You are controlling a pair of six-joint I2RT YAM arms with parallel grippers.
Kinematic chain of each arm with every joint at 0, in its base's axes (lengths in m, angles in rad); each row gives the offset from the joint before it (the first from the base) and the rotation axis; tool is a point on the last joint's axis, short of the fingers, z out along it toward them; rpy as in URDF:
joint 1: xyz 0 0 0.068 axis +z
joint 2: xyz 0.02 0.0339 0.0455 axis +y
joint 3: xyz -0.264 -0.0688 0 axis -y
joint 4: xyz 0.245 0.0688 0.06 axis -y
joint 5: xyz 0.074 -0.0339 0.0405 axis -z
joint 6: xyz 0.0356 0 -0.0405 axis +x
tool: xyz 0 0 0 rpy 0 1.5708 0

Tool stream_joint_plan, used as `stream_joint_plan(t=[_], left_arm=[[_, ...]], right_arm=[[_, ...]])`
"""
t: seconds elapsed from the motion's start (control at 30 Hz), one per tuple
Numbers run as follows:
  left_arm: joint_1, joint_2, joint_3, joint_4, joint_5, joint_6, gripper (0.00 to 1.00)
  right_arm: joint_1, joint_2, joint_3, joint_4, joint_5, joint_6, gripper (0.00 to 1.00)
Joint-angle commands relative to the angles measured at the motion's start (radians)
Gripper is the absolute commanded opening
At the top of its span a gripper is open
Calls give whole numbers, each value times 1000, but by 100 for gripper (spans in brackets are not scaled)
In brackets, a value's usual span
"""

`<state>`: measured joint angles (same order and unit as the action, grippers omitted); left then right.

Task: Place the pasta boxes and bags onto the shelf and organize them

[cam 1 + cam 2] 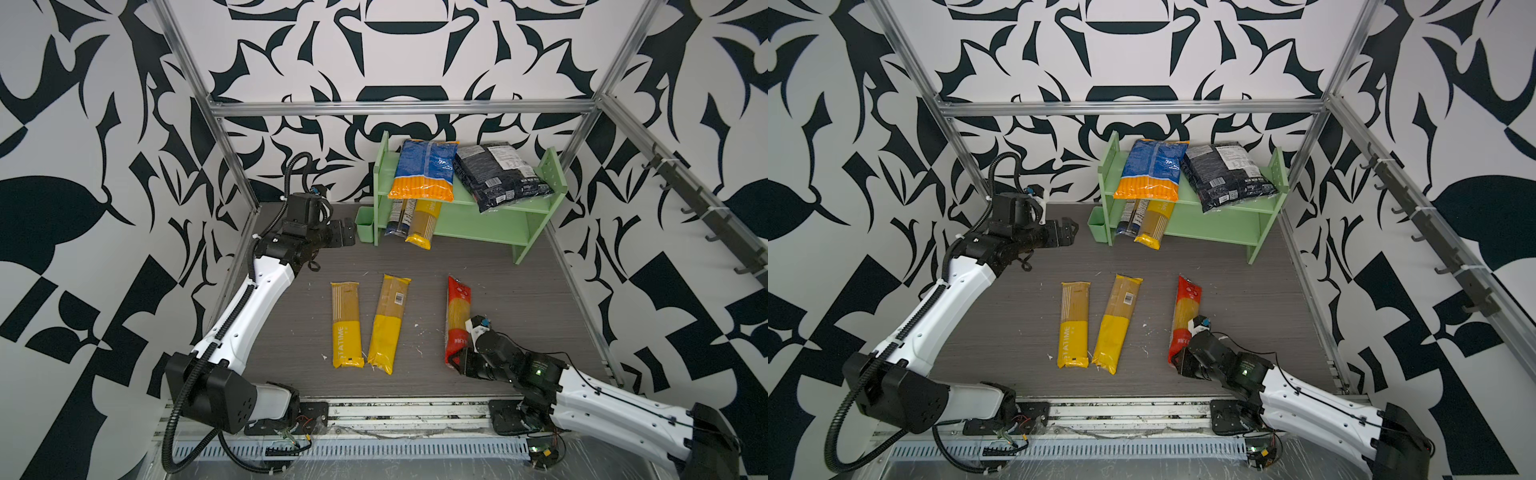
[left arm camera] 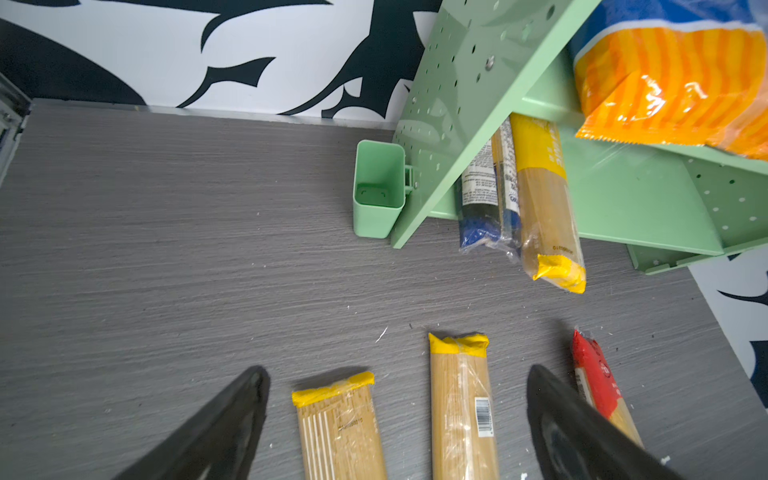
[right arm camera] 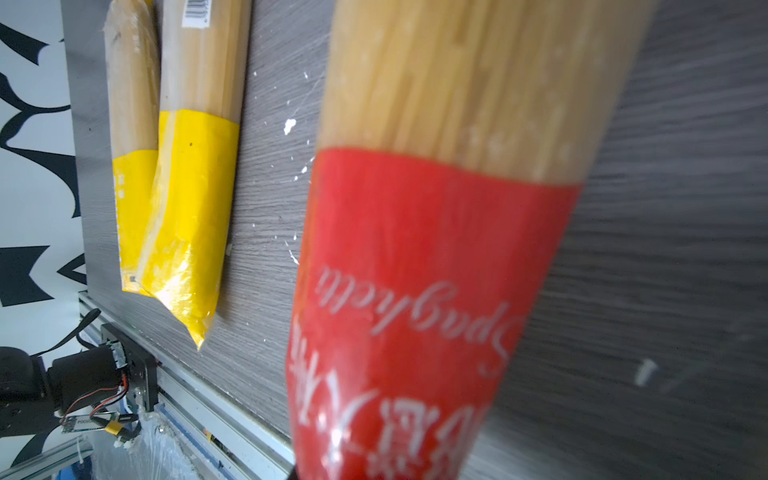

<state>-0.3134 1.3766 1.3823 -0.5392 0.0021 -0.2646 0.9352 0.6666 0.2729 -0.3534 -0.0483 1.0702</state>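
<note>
In both top views a grey wood-grain tabletop (image 1: 519, 282) flecked with white crumbs is seen, enclosed by black-and-white patterned walls (image 1: 83, 124). The right gripper (image 1: 457, 360) is closed on the red-ended long spaghetti pack (image 1: 457, 307), which extends beyond its fingers. The left gripper (image 2: 397, 372) is spread wide and empty beside the light green two-tier shelf (image 1: 498, 208). A barcoded yellow-ended spaghetti pack (image 2: 461, 407) lies below, between its fingers.

Bright and even from overhead in both top views; only soft, short shadows beside yellow pack (image 1: 348, 324). Slight barrel bend on frame bar (image 1: 399, 108), stronger toward the edges. Glare on orange bag (image 2: 665, 83) film. Fingers (image 2: 216, 432) of left gripper (image 2: 397, 374) out of focus close to the lens. Red pack (image 3: 415, 291) soft and blurred, table (image 3: 665, 249) grain beyond it smeared.
</note>
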Motion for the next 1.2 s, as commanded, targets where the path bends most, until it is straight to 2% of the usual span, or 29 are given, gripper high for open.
stream_joint_plan(t=[0.0, 0.23, 0.6, 0.97, 1.17], left_arm=[[3, 12, 35, 17, 25, -3, 99], [3, 4, 36, 17, 13, -5, 99], [2, -5, 26, 15, -2, -7, 99], [3, 10, 34, 13, -2, -11, 99], [3, 14, 32, 14, -1, -14, 99]], right_arm=[[-5, -11, 133, 21, 61, -70, 0], [-20, 51, 217, 38, 45, -152, 0], [-89, 2, 255, 36, -28, -188, 0], [-91, -14, 318, -16, -12, -211, 0], [-91, 21, 288, -51, 5, -189, 0]])
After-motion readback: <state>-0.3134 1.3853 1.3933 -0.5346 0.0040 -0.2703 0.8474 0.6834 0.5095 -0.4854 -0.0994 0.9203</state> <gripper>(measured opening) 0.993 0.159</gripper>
